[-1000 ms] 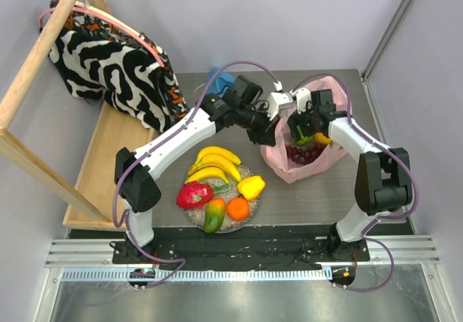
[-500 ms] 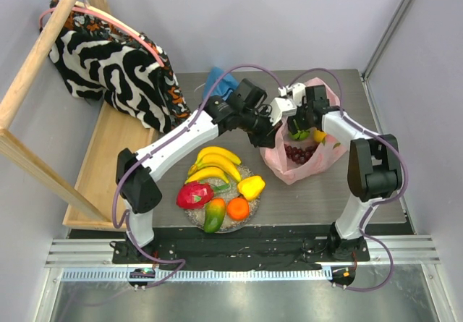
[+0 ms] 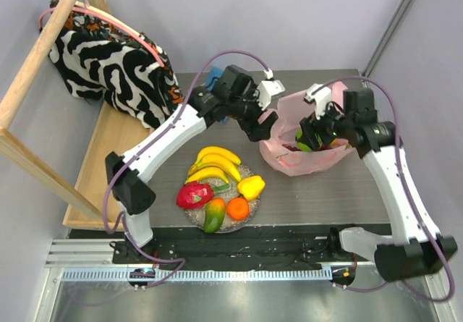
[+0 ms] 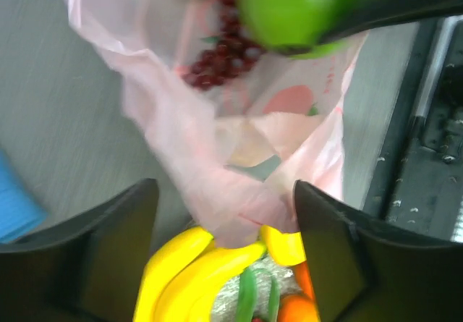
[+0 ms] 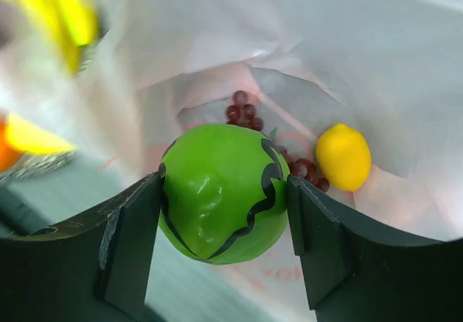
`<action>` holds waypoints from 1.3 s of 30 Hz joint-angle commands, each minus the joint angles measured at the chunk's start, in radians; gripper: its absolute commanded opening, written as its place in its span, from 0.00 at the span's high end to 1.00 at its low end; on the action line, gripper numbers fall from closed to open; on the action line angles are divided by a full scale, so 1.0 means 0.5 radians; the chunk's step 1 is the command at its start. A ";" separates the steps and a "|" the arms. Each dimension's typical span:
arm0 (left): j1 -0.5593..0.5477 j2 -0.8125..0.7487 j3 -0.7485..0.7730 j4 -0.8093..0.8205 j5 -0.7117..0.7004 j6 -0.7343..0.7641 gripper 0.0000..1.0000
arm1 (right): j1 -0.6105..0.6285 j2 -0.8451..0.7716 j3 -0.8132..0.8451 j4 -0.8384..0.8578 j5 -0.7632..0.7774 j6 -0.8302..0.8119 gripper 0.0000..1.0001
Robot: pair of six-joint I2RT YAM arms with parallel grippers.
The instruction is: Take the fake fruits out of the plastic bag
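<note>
Now the left hand has opened around the plastic bag.

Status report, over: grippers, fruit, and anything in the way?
Left gripper open, plastic bag edge loose between fingers. Right gripper shut on small watermelon, above the bag. Lemon, grapes inside. No obstruction seen.

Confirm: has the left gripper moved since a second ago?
Yes. The left gripper has drawn back up-left in the top view, toward the blue cloth and off the plastic bag, with its jaws now open.
</note>
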 commanded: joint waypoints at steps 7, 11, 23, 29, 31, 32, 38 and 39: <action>0.699 -1.012 -0.270 -0.101 -0.215 0.097 0.08 | 0.016 -0.341 0.701 -0.692 -0.371 -0.084 0.57; 0.883 -1.279 -0.368 -0.141 -0.289 0.083 0.07 | 0.020 -0.111 1.084 -0.551 -0.426 0.274 0.57; 1.654 -1.577 -0.654 0.120 0.257 -0.584 0.09 | 0.899 0.515 1.362 -0.342 -0.381 0.233 0.59; 1.746 -1.611 -0.648 0.059 0.337 -0.510 0.09 | 1.341 0.672 1.077 -0.229 -0.221 0.054 0.59; 1.804 -1.617 -0.635 0.025 0.337 -0.485 0.09 | 1.476 0.733 0.975 -0.137 -0.103 -0.034 0.59; 1.817 -1.630 -0.641 0.031 0.334 -0.482 0.09 | 1.507 0.764 0.893 -0.106 -0.071 -0.056 0.59; 1.912 -1.694 -0.641 0.065 0.475 -0.540 0.09 | 1.575 1.055 0.843 0.057 0.045 -0.016 0.60; 1.927 -1.709 -0.651 0.080 0.496 -0.553 0.09 | 1.578 1.095 0.858 0.078 0.061 -0.019 0.60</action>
